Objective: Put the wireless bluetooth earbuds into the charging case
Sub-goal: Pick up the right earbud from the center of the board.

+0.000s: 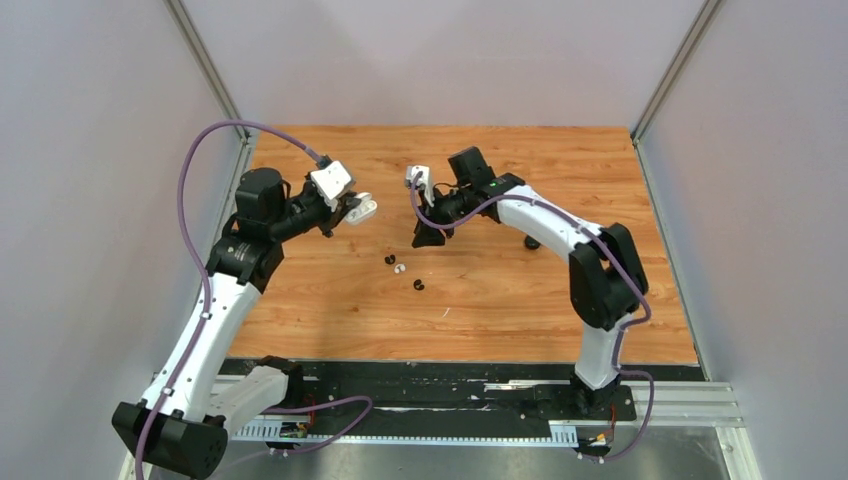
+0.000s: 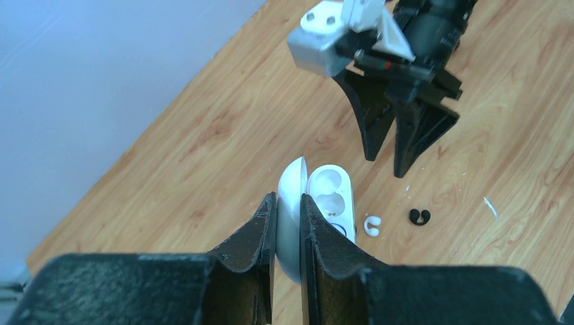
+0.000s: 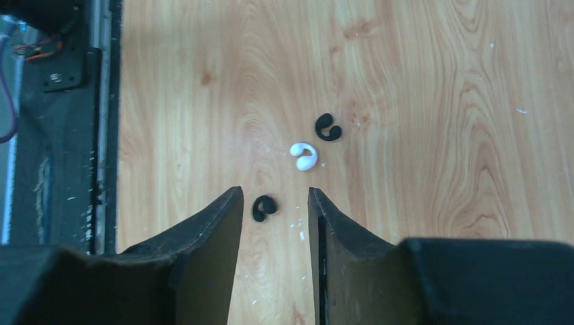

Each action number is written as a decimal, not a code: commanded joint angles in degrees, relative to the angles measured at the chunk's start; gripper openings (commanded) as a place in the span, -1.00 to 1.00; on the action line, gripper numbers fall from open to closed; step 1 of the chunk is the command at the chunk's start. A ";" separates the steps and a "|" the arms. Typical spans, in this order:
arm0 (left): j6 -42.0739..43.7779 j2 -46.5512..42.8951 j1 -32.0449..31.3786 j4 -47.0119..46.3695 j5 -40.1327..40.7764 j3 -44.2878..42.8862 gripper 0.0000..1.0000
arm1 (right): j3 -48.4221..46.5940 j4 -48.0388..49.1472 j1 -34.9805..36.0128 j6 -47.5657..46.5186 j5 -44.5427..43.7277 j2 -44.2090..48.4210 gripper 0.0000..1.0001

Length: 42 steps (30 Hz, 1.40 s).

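My left gripper (image 1: pixel 352 211) (image 2: pixel 289 200) is shut on the lid of an open white charging case (image 2: pixel 330 198) (image 1: pixel 365 208), held above the table with its two wells showing. Three earbuds lie on the wood: a black one (image 1: pixel 389 260) (image 3: pixel 327 126), a white one (image 1: pixel 400 268) (image 3: pixel 304 155) (image 2: pixel 371 225) and a second black one (image 1: pixel 419 285) (image 3: pixel 264 207) (image 2: pixel 420 217). My right gripper (image 1: pixel 430 238) (image 3: pixel 275 193) is open, empty and above them, the nearest black earbud seen between its fingertips. Only one white earbud shows.
A dark object (image 1: pixel 532 242) sits on the wood, partly hidden behind my right arm. Grey walls close in the table on three sides. A black base rail (image 1: pixel 450 385) runs along the near edge.
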State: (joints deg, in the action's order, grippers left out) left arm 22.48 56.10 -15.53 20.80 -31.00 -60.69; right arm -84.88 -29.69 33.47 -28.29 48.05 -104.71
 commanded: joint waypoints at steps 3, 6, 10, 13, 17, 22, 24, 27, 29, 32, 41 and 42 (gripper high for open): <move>-5.63 -0.34 2.78 0.35 1.98 -0.97 -1.00 | -8.07 2.83 3.91 -2.24 -9.94 -9.77 -0.31; -8.17 0.07 3.46 -0.21 3.79 -1.55 -1.00 | -10.44 3.35 5.72 1.38 -16.27 -13.56 -0.37; -10.62 0.64 3.73 -0.82 4.28 -2.38 -1.00 | -10.83 2.94 7.85 3.95 -19.76 -16.08 -0.36; -11.29 0.60 3.79 -1.69 4.25 -2.38 -1.00 | -10.12 2.02 9.34 4.60 -21.64 -16.89 -0.37; -11.50 0.46 3.88 -2.43 4.42 -2.13 -1.00 | -8.85 1.46 10.34 4.67 -22.64 -17.34 -0.38; -11.55 0.54 4.25 -3.22 4.25 -1.82 -1.00 | -9.70 0.66 10.60 4.74 -24.91 -19.08 -0.41; -11.51 0.71 4.40 -3.41 4.09 -1.81 -1.00 | -9.95 0.59 10.65 4.50 -25.42 -19.55 -0.42; -11.46 0.99 4.73 -3.78 3.85 -1.82 -1.00 | -11.06 -1.18 10.72 4.48 -25.43 -20.55 -0.43; -11.48 1.21 5.03 -4.02 3.76 -1.79 -1.00 | -11.42 -2.01 10.73 4.63 -24.56 -20.79 -0.43; -11.50 1.73 5.50 -4.45 3.37 -1.64 -1.00 | -11.54 -2.48 10.69 5.15 -23.86 -20.91 -0.41; -11.37 2.23 6.37 -4.63 2.28 -1.54 -1.00 | -11.78 -5.81 10.73 5.34 -20.69 -21.09 -0.41; -11.20 2.23 6.45 -4.58 2.16 -1.49 -1.00 | -11.64 -5.82 10.74 5.20 -20.50 -20.99 -0.42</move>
State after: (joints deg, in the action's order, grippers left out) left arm 11.90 58.46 -9.58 18.83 -27.22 -60.69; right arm -95.39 -33.47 43.86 -23.59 26.09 -125.45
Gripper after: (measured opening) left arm 0.206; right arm 0.296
